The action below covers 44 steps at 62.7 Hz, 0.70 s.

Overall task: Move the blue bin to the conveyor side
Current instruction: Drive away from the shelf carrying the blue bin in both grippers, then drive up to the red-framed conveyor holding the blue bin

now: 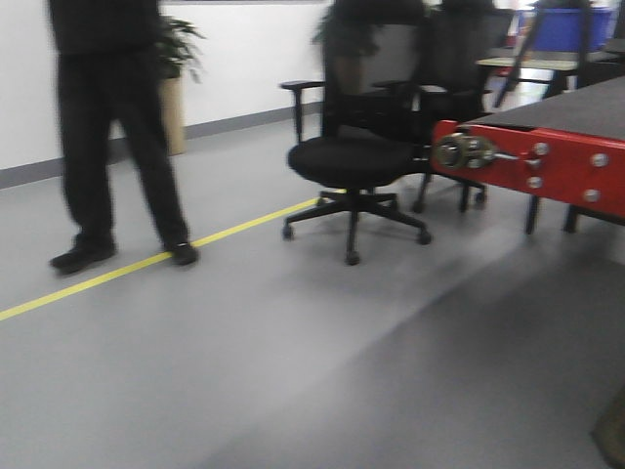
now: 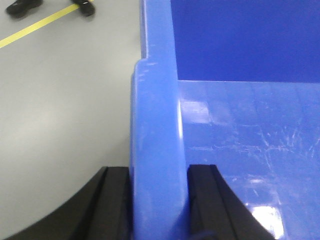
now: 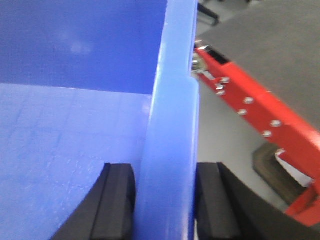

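The left hand [image 2: 157, 202] reaches forward along the floor [image 2: 60, 125] side of the blue bin [image 2: 155, 125]. It pinches the bin's thick left rim, with one black finger on the outer face and one inside the wall. Beyond that rim, the left wrist view shows grey floor, a yellow line [image 2: 30, 30] and a pair of dark shoes [image 2: 20, 6].

Inside, the bin shows a glossy, scratched bottom and a darker far wall.

The right hand [image 3: 167, 202] mirrors the left, pressed onto the right rim of the bin [image 3: 170, 100]. One of its fingers [image 3: 117, 205] sits inside the wall and the other outside it. The bin hangs between the two hands.

Just past the right wall lies the conveyor [image 3: 270, 40], a dark textured belt on a red side plate [image 3: 260, 110] studded with bolts.

In the front view a person in black [image 1: 107, 127] stands on the left by the yellow line. A black office chair [image 1: 356, 156] sits mid-floor, and the conveyor's red end [image 1: 547, 166] juts in from the right.
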### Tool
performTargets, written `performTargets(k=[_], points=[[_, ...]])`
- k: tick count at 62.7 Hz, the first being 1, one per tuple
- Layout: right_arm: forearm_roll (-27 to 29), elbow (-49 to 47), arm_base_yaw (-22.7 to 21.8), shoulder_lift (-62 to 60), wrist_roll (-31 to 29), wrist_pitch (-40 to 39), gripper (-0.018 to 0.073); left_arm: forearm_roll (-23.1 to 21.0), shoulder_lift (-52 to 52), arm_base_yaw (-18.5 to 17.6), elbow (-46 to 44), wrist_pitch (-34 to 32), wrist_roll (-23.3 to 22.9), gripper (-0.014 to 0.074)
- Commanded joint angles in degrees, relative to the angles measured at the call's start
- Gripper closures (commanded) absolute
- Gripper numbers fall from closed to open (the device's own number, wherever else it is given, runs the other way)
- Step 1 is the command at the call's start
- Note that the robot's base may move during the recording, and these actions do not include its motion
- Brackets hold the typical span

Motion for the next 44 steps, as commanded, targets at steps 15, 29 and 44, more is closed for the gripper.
performTargets(k=[15, 29, 44], points=[[0.3, -1.0, 0.2, -1.4, -1.4, -8.0, 0.0638, 2.7, -1.2, -0.4, -0.8, -5.1, 0.0, 0.0616], [0.3, -1.0, 0.2, -1.4, -1.4, -8.0, 0.0638, 3.0, -1.2, -0.4, -0.8, -5.1, 0.0, 0.0616], [0.3, -1.0, 0.2, -1.4, -1.4, -8.0, 0.0638, 3.0, -1.2, -0.4, -0.8, -5.1, 0.0, 0.0616]])
